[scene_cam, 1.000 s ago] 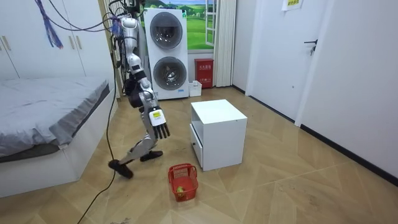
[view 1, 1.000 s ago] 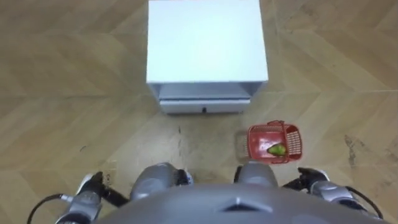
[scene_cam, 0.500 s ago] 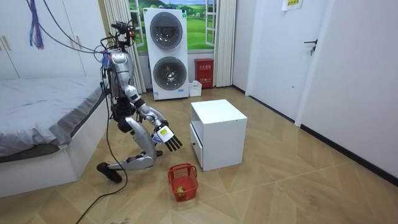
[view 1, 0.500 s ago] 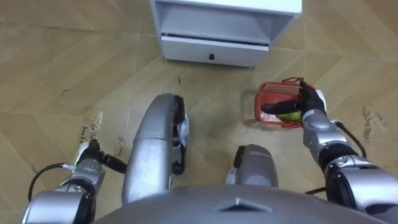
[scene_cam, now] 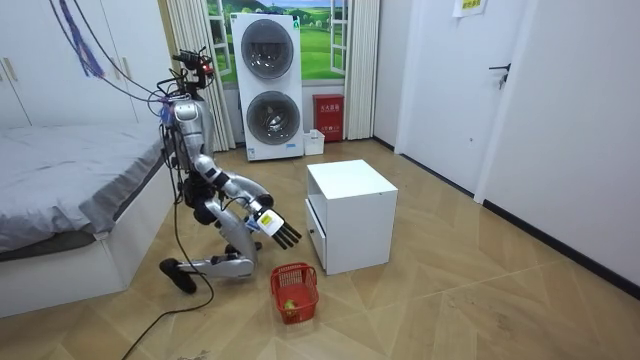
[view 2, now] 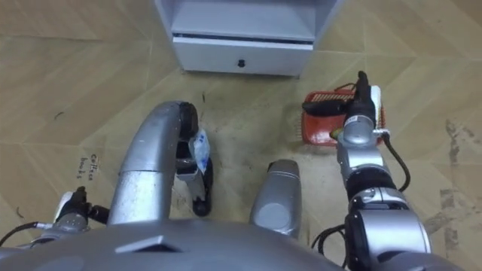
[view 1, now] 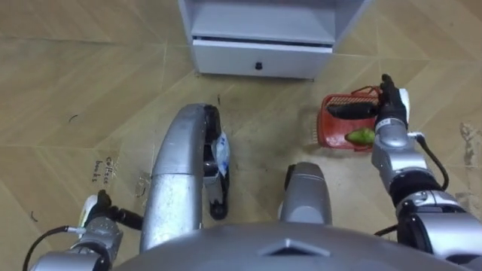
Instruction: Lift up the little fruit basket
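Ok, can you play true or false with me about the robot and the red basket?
1. The red basket sits on the wooden floor. True.
2. A green fruit lies in it. True.
3. The right hand has put the basket on top of the white cabinet. False: the basket is on the floor beside the cabinet, and the hand is above it, fingers straight.
4. The robot stands up straight. False: in the room view it is bent down low by the basket.
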